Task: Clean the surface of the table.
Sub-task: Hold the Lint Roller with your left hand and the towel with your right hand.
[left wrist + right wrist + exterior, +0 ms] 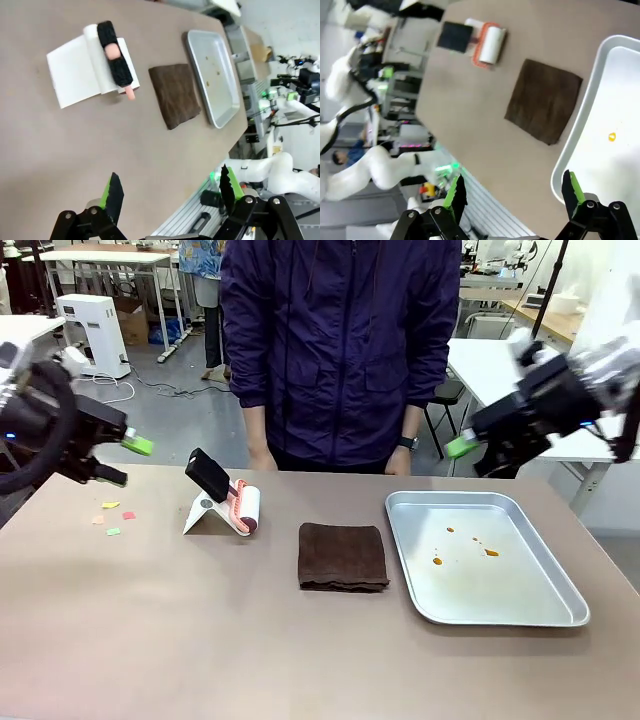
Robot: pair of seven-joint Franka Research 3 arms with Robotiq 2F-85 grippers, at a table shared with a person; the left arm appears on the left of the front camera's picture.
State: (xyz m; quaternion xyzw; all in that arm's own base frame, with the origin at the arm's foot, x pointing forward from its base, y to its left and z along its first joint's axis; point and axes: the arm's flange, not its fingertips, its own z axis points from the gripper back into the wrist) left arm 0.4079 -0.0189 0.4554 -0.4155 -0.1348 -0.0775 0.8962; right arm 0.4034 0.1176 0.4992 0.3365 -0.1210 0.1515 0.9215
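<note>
Looking across the brown table (200, 640), which is spanning the whole near view, I am seeing a person (340, 340) standing at its far edge. A metal tray (480, 585) is lying on the table's right part, carrying a few orange spots. My left gripper (125, 461) is hovering over the left edge, jaws spread and empty; my right gripper (465, 450) is hanging in the air at the right, likewise parted, holding nothing. A folded brown cloth (343, 556) is lying just left of the tray, a lint roller (240, 505) is leaning on a white stand (205, 512) farther left, and small coloured paper scraps (112, 518) are sitting near the left edge.
</note>
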